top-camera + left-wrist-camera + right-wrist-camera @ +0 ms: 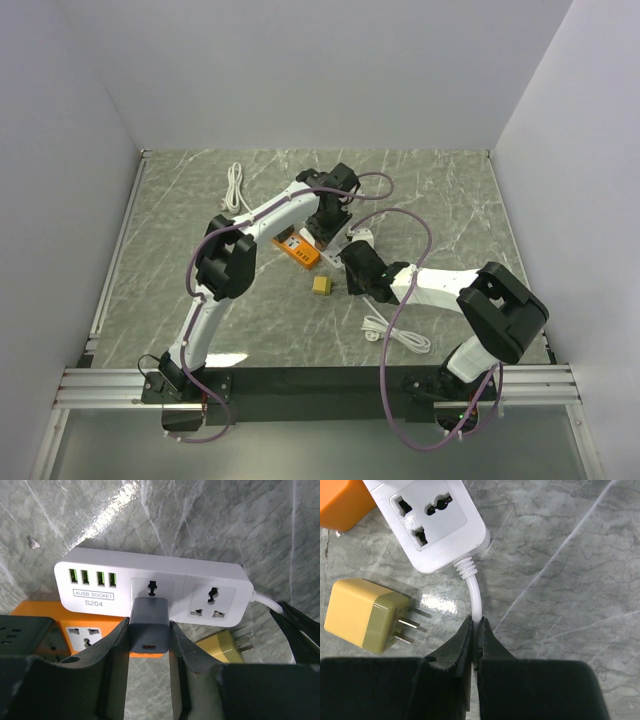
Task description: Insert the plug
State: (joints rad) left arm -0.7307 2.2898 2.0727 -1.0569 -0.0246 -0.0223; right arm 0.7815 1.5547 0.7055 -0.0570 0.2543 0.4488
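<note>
Left gripper (148, 630) is clamped on the grey plug (148, 615), one finger on each flank. The plug's nose sits right at the left-hand socket of the white power strip (210, 575), mid-table. The prongs are hidden, so I cannot tell how deep it sits. This looks like the seating step, and the next move calls for a straight, square push into the strip, no twist. Right gripper (476, 632) is pinched shut on the strip's white cable (474, 592), just behind its collar, bracing it. Tight quarters here: an orange power strip (37, 612) lies just beside the white one and a yellow plug (362, 615) sits loose near the cable. The table (440, 200) shows bare marble toward its far and right edges.
</note>
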